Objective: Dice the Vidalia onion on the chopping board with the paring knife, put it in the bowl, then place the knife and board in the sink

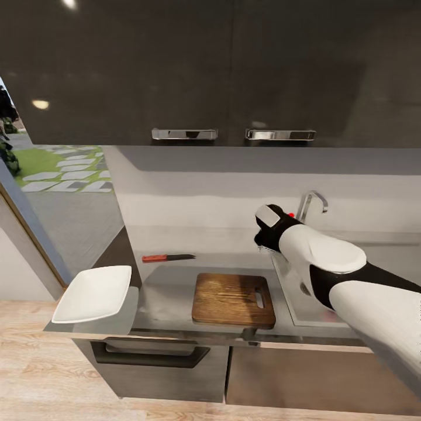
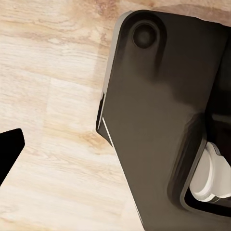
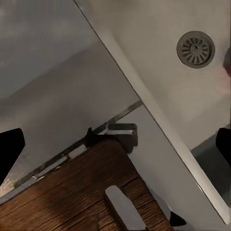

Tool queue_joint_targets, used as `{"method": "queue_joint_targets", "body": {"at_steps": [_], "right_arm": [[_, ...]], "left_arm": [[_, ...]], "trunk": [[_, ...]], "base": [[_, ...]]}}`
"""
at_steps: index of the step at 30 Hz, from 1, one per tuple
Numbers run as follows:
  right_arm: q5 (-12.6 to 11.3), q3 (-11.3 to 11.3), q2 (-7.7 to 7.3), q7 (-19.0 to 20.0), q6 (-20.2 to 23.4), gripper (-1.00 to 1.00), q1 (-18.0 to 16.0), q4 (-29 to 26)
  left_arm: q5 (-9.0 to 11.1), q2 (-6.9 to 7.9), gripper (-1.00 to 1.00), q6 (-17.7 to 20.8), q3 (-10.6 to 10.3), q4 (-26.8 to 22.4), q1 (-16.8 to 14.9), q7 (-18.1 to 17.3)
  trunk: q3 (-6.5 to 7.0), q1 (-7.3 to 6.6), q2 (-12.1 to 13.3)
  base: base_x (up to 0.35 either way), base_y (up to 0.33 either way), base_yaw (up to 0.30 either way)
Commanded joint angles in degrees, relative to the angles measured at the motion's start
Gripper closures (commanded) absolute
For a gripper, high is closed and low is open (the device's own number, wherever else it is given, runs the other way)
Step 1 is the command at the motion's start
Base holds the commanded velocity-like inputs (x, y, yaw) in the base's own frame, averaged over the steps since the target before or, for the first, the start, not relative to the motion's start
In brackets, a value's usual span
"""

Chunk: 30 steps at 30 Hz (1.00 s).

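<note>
Left to right off your right gripper (image 1: 268, 234): bowl (image 1: 93, 292) farthest out at the counter's end, knife (image 1: 168, 257) beside it with blade pointing back toward the gripper, board (image 1: 234, 299) just short of the sink (image 3: 159, 53).

Right gripper hangs over the sink's near-board edge; its fingers (image 3: 9, 151) are spread, holding nothing. In the right wrist view the drain (image 3: 195, 49) sits past the rim, and a pinkish blur at the frame edge may be the onion (image 3: 226, 70). Can't confirm. Reach further over the basin. Left gripper's state: can't tell.

No legible writing

No text, label, brand, number or sign can be read on any surface in the head view or either wrist view.
</note>
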Motion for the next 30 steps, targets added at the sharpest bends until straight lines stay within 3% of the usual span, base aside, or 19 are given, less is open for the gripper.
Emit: {"method": "queue_joint_targets", "body": {"at_steps": [1, 11, 15, 21, 30], "right_arm": [[1.00, 0.02, 0.05, 0.90, 0.38, -1.00, -0.07, -0.13], [8.13, 7.71, 0.05, 11.27, 0.17, -1.00, -0.11, -0.13], [9.88, 12.01, 0.05, 20.97, -0.11, -1.00, -0.12, -0.13], [10.33, 14.07, 0.05, 28.26, -0.36, -1.00, -0.12, -0.17], [10.61, 14.53, 0.05, 30.58, -3.18, -1.00, 0.20, 0.20]], "left_arm": [[0.10, 0.00, -1.00, -0.29, 0.11, 0.10, -0.04, -0.06], [0.10, 0.04, -1.00, -0.34, 0.11, 0.10, -0.04, -0.06], [0.10, 0.05, -1.00, -0.37, 0.11, 0.10, -0.04, -0.06], [0.10, 0.05, -1.00, -0.38, 0.11, 0.10, -0.04, -0.06], [0.10, 0.01, -1.00, -0.38, 0.11, 0.10, -0.04, -0.06]], "trunk": [[-0.11, 0.04, -0.11], [-0.11, 0.04, -0.11], [-0.11, 0.04, -0.11], [-0.11, 0.04, -0.11], [-0.11, 0.04, -0.11]], "base": [[0.000, 0.000, 0.000], [0.000, 0.000, 0.000], [0.000, 0.000, 0.000], [0.000, 0.000, 0.000], [-0.002, 0.000, 0.000]]}}
